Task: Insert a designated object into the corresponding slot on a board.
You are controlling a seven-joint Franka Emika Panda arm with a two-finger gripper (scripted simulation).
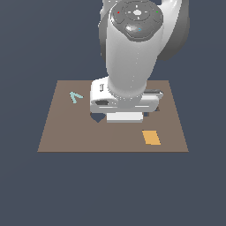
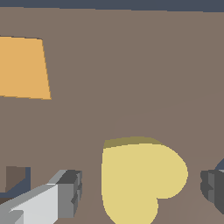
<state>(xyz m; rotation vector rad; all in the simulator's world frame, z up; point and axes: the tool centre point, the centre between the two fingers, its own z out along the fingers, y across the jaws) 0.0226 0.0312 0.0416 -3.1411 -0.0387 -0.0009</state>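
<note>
— Where's the yellow heart?

— Flat on the board, right under the hand. In the wrist view it lies between the two fingers, which stand spread wide, one on each side, touching nothing.

— And the heart slot?

— Just beside the hand, toward the exterior view's left, partly hidden by it. The orange rectangle sits apart on the other side.

— So what next?

— I'd guess they close across the heart, then carry it that short way to the slot.

Brown board, orange rectangle, pale-yellow heart, teal V-piece
</note>
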